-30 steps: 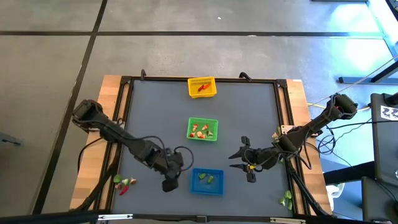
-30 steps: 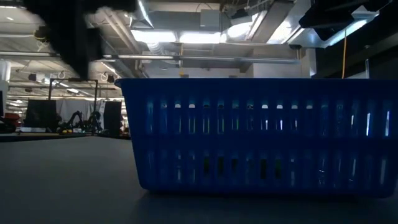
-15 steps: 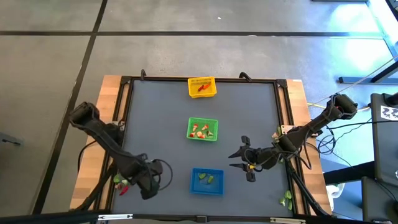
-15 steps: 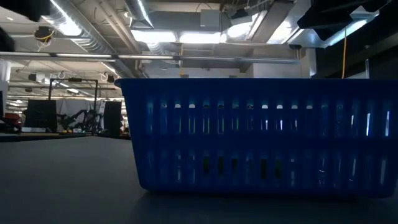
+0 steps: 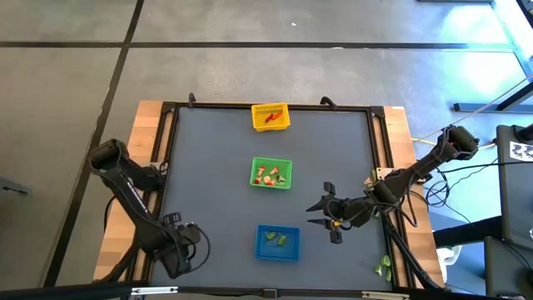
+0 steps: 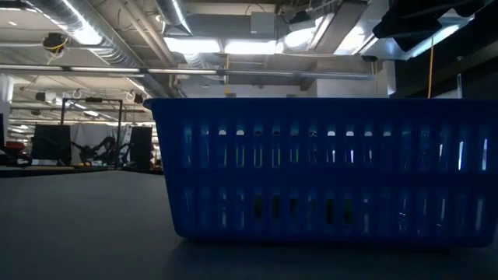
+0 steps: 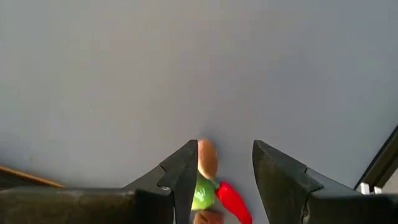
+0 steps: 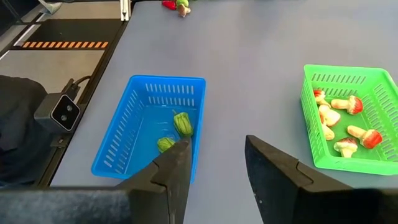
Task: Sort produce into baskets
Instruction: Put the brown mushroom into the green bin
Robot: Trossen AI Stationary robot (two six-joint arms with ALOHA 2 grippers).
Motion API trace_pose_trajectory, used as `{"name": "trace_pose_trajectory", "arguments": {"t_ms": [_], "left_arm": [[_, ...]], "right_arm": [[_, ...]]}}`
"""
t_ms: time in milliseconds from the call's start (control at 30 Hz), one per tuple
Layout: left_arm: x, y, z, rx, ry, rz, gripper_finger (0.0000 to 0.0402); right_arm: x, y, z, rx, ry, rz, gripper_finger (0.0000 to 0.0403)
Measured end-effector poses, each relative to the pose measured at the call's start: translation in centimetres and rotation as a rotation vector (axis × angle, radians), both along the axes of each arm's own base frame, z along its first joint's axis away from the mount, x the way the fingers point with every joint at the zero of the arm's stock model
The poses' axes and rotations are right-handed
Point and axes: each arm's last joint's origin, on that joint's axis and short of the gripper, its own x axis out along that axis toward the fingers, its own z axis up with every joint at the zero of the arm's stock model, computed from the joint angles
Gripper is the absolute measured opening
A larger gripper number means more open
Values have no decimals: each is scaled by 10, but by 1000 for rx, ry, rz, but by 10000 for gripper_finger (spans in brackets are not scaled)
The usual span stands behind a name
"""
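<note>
My left gripper (image 5: pixel 172 250) is open low over the table's near left corner. In the left wrist view its fingers (image 7: pixel 224 163) stand on either side of a small produce pile: a tan-orange piece (image 7: pixel 206 158), a light green piece (image 7: pixel 202 194) and a red piece (image 7: pixel 234 200), all lying on the mat. Whether a finger touches the pile, I cannot tell. My right gripper (image 5: pixel 330 218) is open and empty, right of the blue basket (image 5: pixel 277 242), which holds two green pieces (image 8: pixel 182 123). The green basket (image 5: pixel 271 173) holds red-and-cream pieces. The yellow basket (image 5: pixel 271 117) holds red pieces.
A few green pieces (image 5: pixel 384 267) lie at the near right corner, inside the mat's frame. The blue basket (image 6: pixel 327 171) fills the low view. A raised black frame (image 5: pixel 166 150) borders the grey mat.
My left gripper has gone from beside the blue basket toward the table's near left corner and now stands over the produce pile there, covering it in the high view.
</note>
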Motion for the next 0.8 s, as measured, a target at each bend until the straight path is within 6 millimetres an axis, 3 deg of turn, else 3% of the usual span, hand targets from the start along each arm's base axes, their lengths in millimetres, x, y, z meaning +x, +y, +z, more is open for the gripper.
{"name": "trace_pose_trajectory", "arguments": {"t_ms": [400, 800], "left_arm": [[-19, -18, -15, 49, 28, 67, 147], [-16, -24, -42, 137, 71, 100, 146]], "right_arm": [[0, 0, -1, -4, 6, 0, 152], [0, 0, -1, -14, 5, 6, 152]]}}
